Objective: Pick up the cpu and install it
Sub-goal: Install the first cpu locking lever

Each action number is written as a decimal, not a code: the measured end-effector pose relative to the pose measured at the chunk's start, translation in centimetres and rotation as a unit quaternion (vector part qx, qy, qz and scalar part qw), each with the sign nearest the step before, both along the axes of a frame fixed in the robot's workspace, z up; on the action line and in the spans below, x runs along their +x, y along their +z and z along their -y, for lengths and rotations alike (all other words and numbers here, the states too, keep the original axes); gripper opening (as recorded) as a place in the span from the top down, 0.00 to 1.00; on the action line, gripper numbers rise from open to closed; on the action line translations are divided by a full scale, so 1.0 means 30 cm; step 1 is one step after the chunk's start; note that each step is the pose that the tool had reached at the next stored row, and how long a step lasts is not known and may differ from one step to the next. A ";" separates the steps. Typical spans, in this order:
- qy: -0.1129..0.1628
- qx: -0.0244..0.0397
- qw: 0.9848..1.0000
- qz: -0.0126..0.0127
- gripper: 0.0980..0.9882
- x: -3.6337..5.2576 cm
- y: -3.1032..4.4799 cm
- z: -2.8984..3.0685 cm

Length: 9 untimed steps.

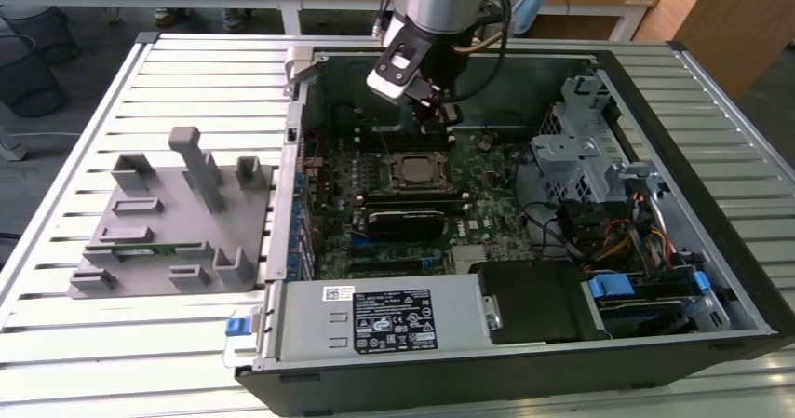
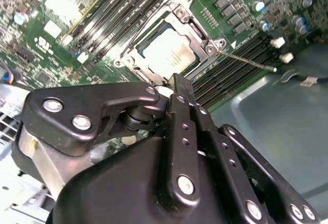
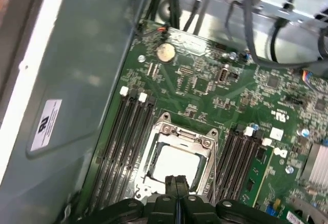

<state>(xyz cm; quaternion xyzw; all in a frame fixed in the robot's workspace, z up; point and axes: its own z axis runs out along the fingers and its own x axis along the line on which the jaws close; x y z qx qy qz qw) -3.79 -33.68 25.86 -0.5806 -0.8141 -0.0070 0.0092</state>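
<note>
Silver cpu [image 3: 177, 163] flat in socket [image 3: 163, 129] (face up)

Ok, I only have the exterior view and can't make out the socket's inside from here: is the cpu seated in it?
Observer: Yes, in both wrist views the cpu lies flat inside the socket frame, silver top up.
Operator: And the fingers?
Observer: In the first wrist view the gripper is shut on nothing, tips over the cpu's edge.
Operator: Socket lever?
Observer: In the second wrist view a thin lever juts from the socket's corner over the memory slots.
</note>
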 end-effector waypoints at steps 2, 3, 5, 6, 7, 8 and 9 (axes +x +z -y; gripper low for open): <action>0.018 0.000 1.000 0.000 0.99 0.000 -0.001 0.000; 0.027 0.000 1.000 0.000 0.99 0.000 -0.001 0.000; 0.045 0.000 0.999 0.000 0.99 0.000 -0.002 0.000; 0.054 0.000 0.999 0.000 0.99 0.000 -0.002 0.000; 0.063 0.000 0.998 0.000 0.99 0.000 -0.003 0.000; 0.072 0.000 0.997 0.000 0.99 0.000 -0.003 0.000; 0.080 0.000 0.997 0.000 0.99 0.000 -0.003 0.000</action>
